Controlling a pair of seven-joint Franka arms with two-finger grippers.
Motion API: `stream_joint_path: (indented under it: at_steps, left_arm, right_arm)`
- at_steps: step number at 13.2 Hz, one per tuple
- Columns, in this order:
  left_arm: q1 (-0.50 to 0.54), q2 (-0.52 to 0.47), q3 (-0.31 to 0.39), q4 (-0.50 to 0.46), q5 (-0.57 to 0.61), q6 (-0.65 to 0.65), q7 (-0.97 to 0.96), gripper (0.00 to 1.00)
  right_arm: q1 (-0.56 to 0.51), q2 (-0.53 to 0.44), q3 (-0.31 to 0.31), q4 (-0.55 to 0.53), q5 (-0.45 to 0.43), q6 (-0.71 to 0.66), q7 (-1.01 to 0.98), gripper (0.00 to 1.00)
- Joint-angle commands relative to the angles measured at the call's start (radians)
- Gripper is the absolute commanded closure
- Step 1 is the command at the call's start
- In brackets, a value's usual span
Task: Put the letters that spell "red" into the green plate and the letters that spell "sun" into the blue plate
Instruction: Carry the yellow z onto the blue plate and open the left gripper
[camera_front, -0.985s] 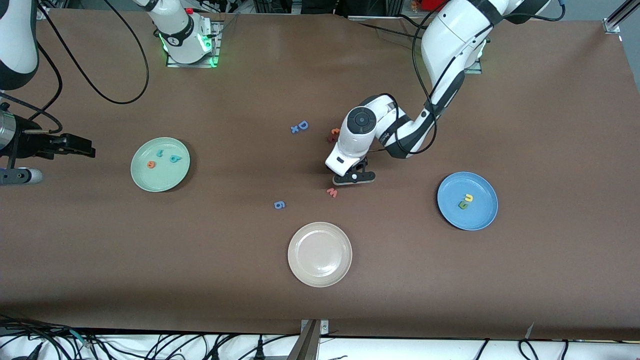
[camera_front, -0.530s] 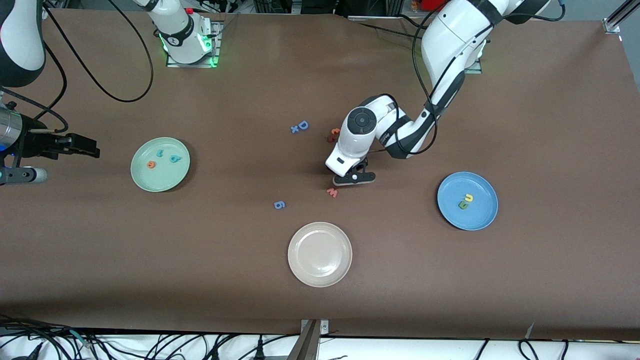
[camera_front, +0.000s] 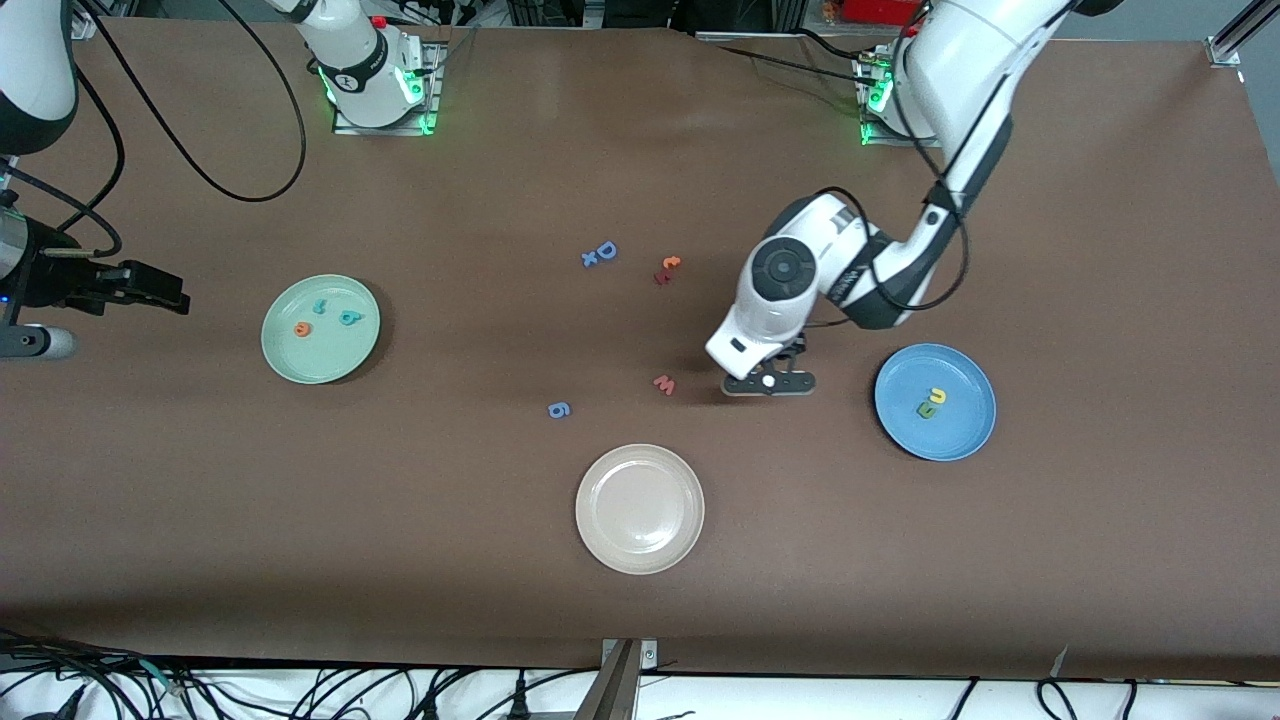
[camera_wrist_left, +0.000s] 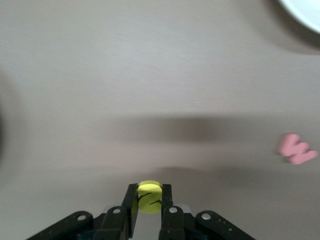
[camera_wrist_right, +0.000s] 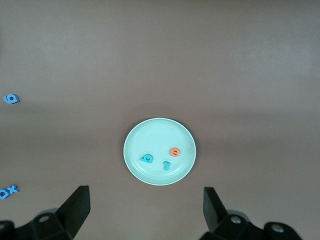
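Note:
My left gripper (camera_front: 768, 383) is shut on the yellow "s" (camera_wrist_left: 149, 197), which sits pinched between its fingertips. It hangs low over bare table between the pinkish "w" and the blue plate (camera_front: 960, 430). A yellow u/n letter (camera_front: 937, 396) and an olive one (camera_front: 927, 409) lie in that plate. The green plate (camera_front: 320, 355) holds the orange "e" (camera_front: 301, 329), the teal "d" (camera_front: 349, 318) and the teal "r" (camera_front: 320, 307). My right gripper (camera_front: 150, 288) waits open beside the green plate (camera_wrist_right: 150, 135), at the right arm's end of the table.
A beige-white plate (camera_front: 640, 509) lies nearest the front camera. Loose letters on the table are the pinkish "w" (camera_front: 665, 385), a blue "g" (camera_front: 559, 409), a blue "D" with a small "x" (camera_front: 600, 253), and an orange "t" (camera_front: 668, 268).
My left gripper has carried the yellow "s" away from beside the "w", toward the blue plate. The right gripper has barely shifted.

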Motion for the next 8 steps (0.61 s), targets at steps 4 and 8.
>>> stream_joint_path:
  at_steps: [4,8]
  left_arm:
    - [0.183,-0.131,-0.011,-0.061,-0.053,-0.161,0.318,1.00]
    - [0.336,-0.133,-0.009,-0.066,-0.053,-0.159,0.545,1.00]
  right_arm:
    - [0.001,-0.021,0.008,-0.010,-0.007,-0.009,0.014,0.01]
    - [0.001,-0.021,0.008,-0.010,-0.010,-0.011,0.014,0.00]
